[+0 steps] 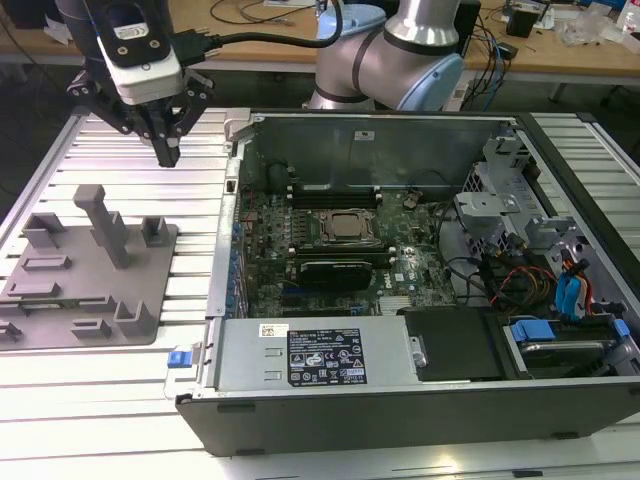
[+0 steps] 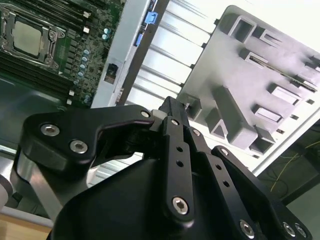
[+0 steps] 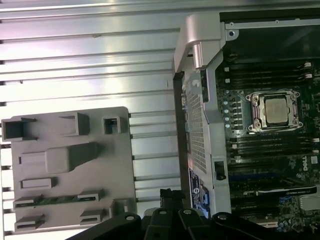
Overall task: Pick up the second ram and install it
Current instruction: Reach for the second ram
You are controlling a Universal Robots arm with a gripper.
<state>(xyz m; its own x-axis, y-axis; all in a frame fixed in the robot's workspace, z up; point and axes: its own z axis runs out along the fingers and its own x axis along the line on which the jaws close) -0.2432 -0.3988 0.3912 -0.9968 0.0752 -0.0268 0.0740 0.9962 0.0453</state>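
The second ram (image 3: pixel 57 200) was lying flat in one of the long slots of the gray fixture tray (image 1: pixel 140 282), a thin green strip sitting between two little holders in the first wrist view. It wasn't picked up yet. The tray sat on the slatted table (image 1: pixel 110 390), just beside the open computer case (image 1: pixel 400 432) on the exterior view's left.

The hand (image 1: pixel 168 150) hung up in the air over the table, past the far edge of the tray and near the corner of the case. Its fingers (image 2: pixel 172 107) were pinched together to a narrow point with nothing in them.

Inside the case you could see the motherboard (image 1: pixel 265 225) with the processor socket (image 1: pixel 347 228) in the middle.
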